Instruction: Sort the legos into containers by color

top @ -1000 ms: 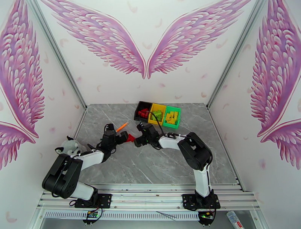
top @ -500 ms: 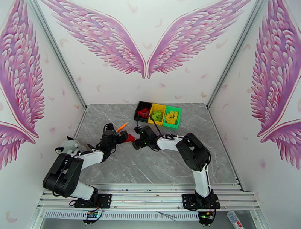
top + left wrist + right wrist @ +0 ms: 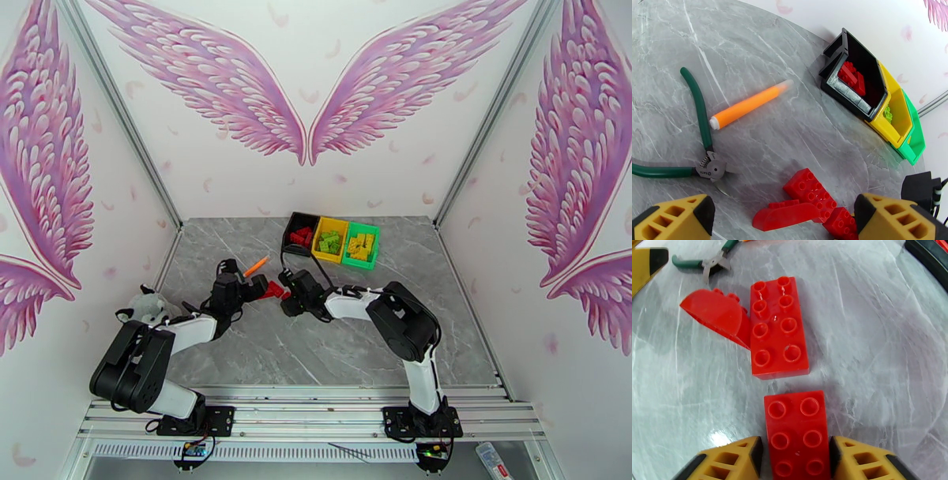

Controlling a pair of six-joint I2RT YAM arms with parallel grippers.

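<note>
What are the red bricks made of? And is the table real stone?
The red bricks look like hard, glossy plastic: smooth molded studs with small shiny highlights. The table looks like grey marble with white veins, but its even sheen could also be a printed laminate; I can't tell which.

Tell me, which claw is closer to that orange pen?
Left. The orange pen lies just beyond the left claw, toward the back wall; the right claw, gripping a red brick, sits farther to the right.
</note>
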